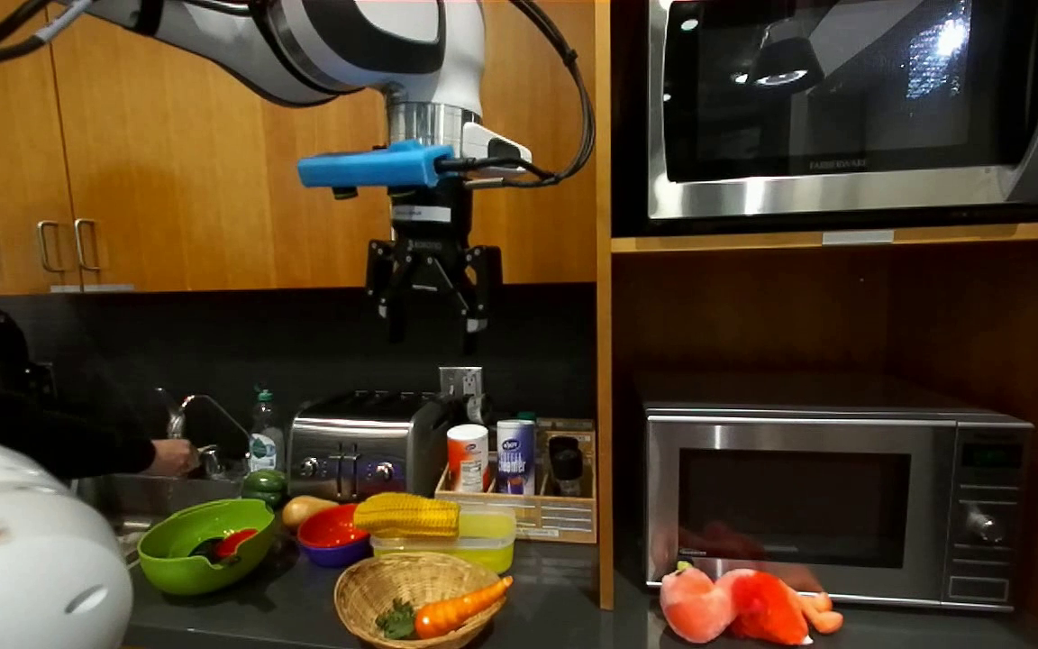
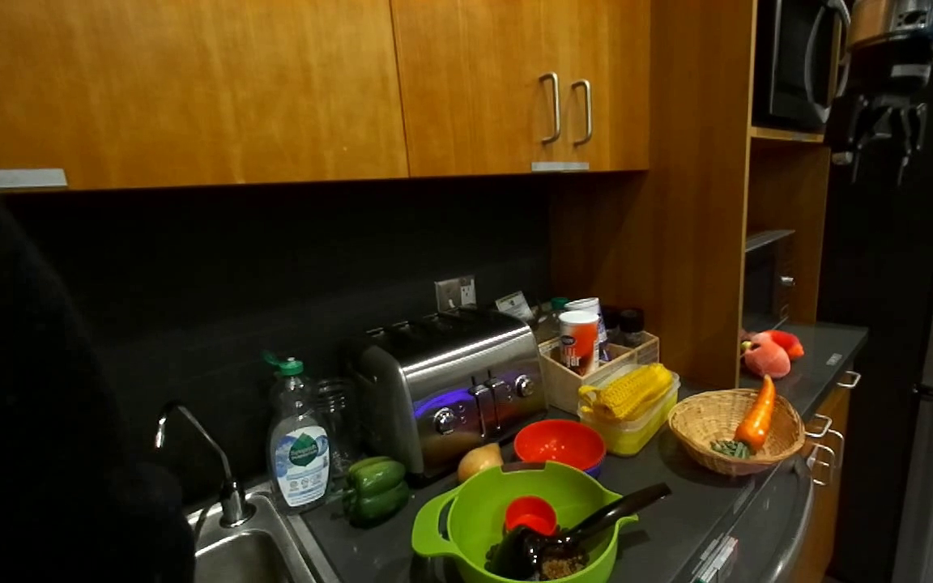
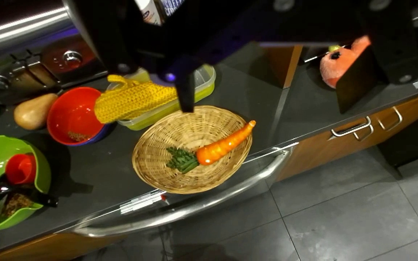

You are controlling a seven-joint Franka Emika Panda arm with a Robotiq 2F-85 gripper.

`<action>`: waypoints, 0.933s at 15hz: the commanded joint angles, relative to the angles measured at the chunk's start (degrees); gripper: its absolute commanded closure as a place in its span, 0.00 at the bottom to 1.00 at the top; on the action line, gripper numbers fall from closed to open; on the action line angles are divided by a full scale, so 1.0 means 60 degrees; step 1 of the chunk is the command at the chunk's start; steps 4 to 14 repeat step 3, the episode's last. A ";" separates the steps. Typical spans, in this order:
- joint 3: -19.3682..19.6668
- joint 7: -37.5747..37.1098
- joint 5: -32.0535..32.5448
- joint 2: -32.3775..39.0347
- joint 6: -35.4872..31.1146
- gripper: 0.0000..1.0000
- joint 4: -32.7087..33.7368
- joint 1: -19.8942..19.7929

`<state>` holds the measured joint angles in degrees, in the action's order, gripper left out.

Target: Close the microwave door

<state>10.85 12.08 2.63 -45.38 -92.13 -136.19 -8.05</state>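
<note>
The microwave (image 1: 852, 108) is the large silver-framed unit on the upper shelf at right in an exterior view. Its broad dark glass door (image 1: 753, 135) has a curved silver handle at its right edge and looks flush with the front; I cannot tell if a narrow gap exists. The microwave also shows edge-on at upper right in an exterior view (image 2: 794, 69), and is out of the wrist view. My gripper (image 1: 433, 329) hangs fingers down, open and empty, left of and below the microwave, apart from it. Its spread fingers also show in the wrist view (image 3: 265, 108).
A wooden upright (image 1: 605, 361) stands between gripper and microwave bay. A smaller silver microwave (image 1: 794, 577) sits below, with a plush toy (image 1: 767, 604) before it. A basket (image 1: 366, 595) with a carrot, a toaster (image 1: 357, 442) and bowls stand on the counter. A person is at left.
</note>
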 commanded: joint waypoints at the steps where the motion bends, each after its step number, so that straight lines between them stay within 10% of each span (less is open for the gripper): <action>1: 0.0073 -0.0056 0.0053 -0.0002 0.0032 0.00 0.0032 0.0110; 14: 0.0073 -0.0052 0.0054 -0.0003 0.0033 0.00 0.0029 0.0111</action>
